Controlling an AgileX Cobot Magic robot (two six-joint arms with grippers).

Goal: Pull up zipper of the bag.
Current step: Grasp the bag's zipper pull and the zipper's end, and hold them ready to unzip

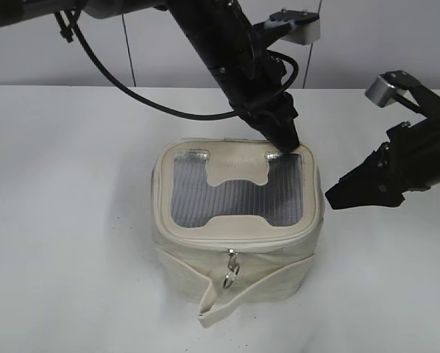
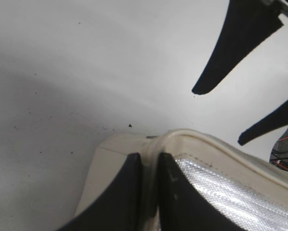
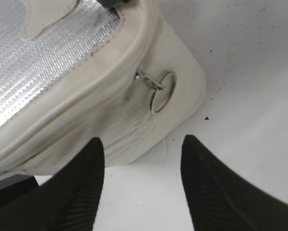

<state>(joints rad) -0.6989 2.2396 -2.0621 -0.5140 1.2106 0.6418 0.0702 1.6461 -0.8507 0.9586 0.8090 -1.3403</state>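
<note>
Two grippers are engaged: the bag [image 1: 238, 220], standing on the desk [image 1: 65, 220], is pinned at its rear rim by the left fingers [image 2: 129, 192], while the right fingers [image 3: 86, 178], spread wide, are lined up for the zipper [image 3: 156, 89] ring pull, to be pinched next.

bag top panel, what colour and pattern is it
Silver-grey mesh with a cream border and two cream tabs; the exterior view shows it best.

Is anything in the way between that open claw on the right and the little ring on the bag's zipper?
Nothing visible. In the right wrist view the right claw is open, its two fingers apart, and only bare table lies between it and the ring pull on the bag. The left claw grips the bag's far rim, away from that path.
</note>
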